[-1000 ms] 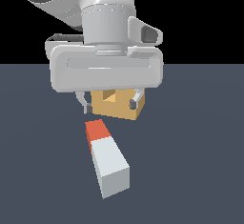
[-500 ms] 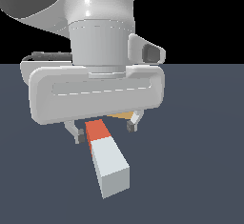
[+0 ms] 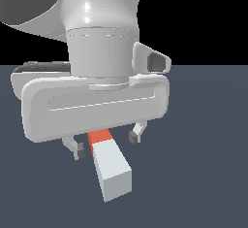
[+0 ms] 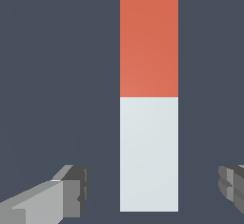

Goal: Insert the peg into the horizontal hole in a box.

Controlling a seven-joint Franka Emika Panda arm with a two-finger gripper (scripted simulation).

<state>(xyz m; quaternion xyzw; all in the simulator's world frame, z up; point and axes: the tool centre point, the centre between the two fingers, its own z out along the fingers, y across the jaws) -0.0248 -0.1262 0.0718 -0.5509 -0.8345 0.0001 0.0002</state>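
Observation:
The peg (image 3: 110, 166) lies flat on the dark floor, pale grey-white with an orange-red end (image 3: 100, 136) pointing away from the camera. My gripper (image 3: 106, 143) is open, its two fingers on either side of the peg's pale grey-white half, not touching it. In the wrist view the peg (image 4: 149, 123) runs lengthwise between the two fingertips (image 4: 71, 189), with clear gaps on both sides. The tan box and its hole are hidden behind my hand in the exterior view and out of the wrist view.
My large white hand (image 3: 94, 105) fills the middle of the exterior view and blocks what is behind it. The dark grey-blue floor (image 3: 203, 173) extends all around.
My hand has come down and toward the camera, growing larger in view. It now covers the tan box, and the open fingers have dropped to straddle the peg's pale grey-white half.

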